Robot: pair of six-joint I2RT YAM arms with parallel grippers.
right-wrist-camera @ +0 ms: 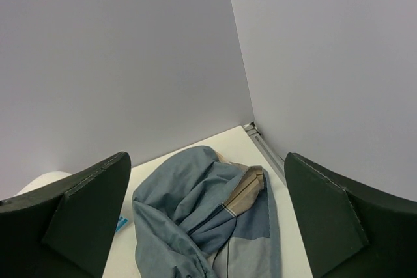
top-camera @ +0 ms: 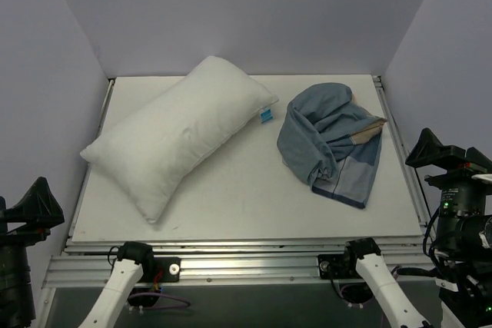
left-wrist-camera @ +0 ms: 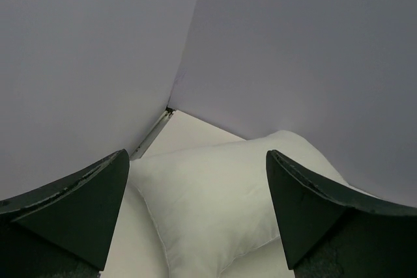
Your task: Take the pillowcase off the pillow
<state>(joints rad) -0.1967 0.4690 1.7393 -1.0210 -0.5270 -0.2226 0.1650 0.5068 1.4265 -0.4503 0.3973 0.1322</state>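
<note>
The white pillow point(top-camera: 181, 132) lies bare and diagonal on the left half of the table, its small blue tag point(top-camera: 267, 115) at the right short edge. The pillowcase point(top-camera: 332, 144) lies apart from it on the right, a crumpled heap showing dusty blue, pale blue and tan. My left gripper point(top-camera: 34, 203) is open and empty at the near left edge; its wrist view point(left-wrist-camera: 197, 153) looks at the pillow point(left-wrist-camera: 228, 206). My right gripper point(top-camera: 432, 150) is open and empty at the right edge; its wrist view point(right-wrist-camera: 207, 155) looks at the pillowcase point(right-wrist-camera: 202, 219).
The white table point(top-camera: 254, 197) is boxed in by pale walls on the left, back and right. A metal rail point(top-camera: 400, 144) runs along its right edge and an aluminium frame point(top-camera: 246, 255) along the near edge, with both arm bases below it.
</note>
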